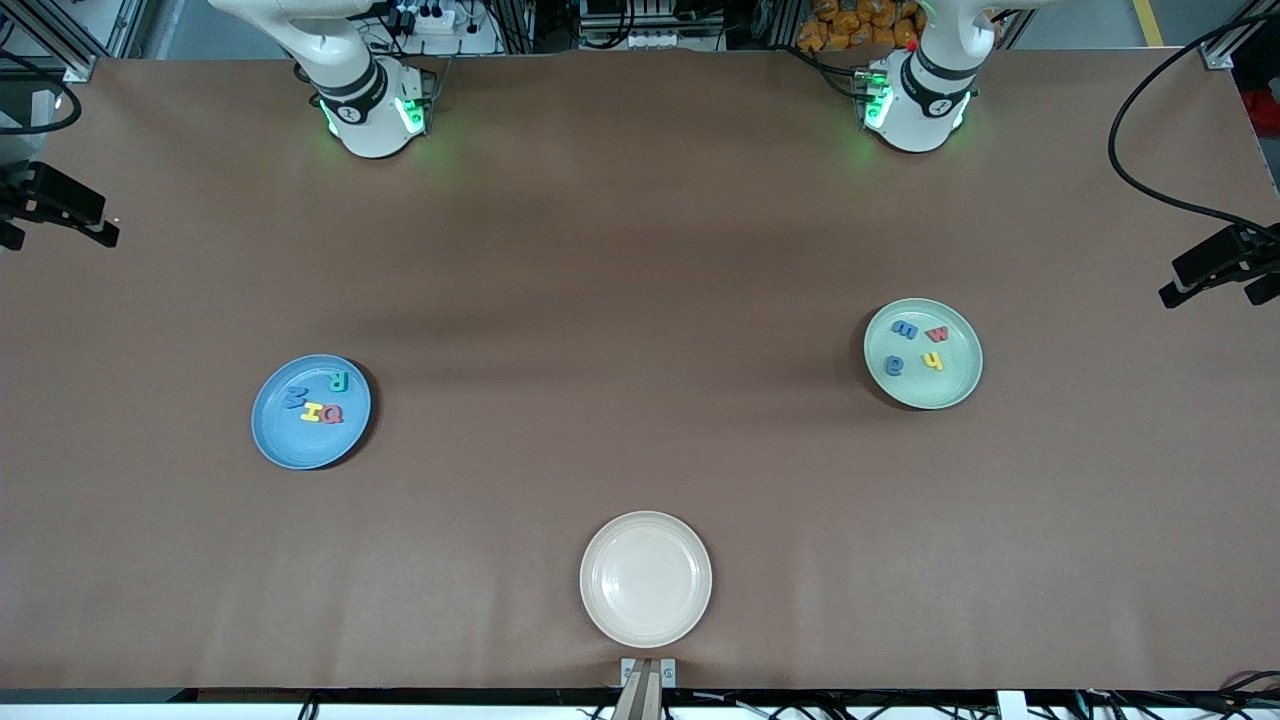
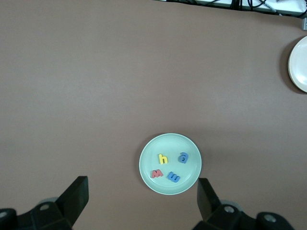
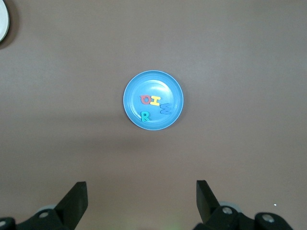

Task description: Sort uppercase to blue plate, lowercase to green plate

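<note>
Nearest me I see a smooth round cream plate point(image 1: 646, 579) on the matte brown surface point(image 1: 640, 250). Farther off, the glossy blue plate point(image 1: 311, 411) holds four foam capitals point(image 1: 318, 402); the mint green plate point(image 1: 923, 353) holds four small foam letters point(image 1: 920, 346). High over each plate, my right pincer point(image 3: 142, 201) and left pincer point(image 2: 143, 199) wait with fingers spread, holding nothing.

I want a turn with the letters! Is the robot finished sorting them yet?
It looks finished. The R, H, Q and W lie on the blue plate, and the four small letters lie on the green plate. The white plate holds nothing. Both grippers hang open and hold nothing. Nothing left.
</note>
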### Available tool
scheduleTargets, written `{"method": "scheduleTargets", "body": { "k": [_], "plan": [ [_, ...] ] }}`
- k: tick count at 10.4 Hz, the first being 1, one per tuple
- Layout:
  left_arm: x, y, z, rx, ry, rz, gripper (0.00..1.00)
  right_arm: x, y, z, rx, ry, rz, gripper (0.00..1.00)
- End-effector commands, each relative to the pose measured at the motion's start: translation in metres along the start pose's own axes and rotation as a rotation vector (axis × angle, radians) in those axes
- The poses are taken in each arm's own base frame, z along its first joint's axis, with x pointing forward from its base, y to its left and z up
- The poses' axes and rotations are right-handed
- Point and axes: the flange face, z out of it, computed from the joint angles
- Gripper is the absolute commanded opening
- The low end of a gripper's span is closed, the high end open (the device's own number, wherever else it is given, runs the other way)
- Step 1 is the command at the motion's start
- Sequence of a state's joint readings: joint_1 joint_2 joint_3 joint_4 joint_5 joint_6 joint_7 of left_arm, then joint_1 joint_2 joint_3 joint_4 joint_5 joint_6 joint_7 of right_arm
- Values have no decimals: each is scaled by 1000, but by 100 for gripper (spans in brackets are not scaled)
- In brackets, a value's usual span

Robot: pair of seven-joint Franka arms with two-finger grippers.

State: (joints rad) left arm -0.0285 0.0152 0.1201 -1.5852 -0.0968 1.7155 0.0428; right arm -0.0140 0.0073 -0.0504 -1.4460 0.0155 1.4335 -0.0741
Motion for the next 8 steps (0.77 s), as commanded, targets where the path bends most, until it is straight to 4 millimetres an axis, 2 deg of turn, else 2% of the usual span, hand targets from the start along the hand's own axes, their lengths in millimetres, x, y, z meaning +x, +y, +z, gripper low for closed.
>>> {"method": "scheduleTargets", "body": {
  "k": [1,8],
  "plan": [
    [-7,-4,-7,19,-3,28,100,-2,3,-6,-17,-1,1,100],
    [-13,-3,-14,15,-10,36,100,-2,8,-7,-52,-3,7,100]
  ]
}}
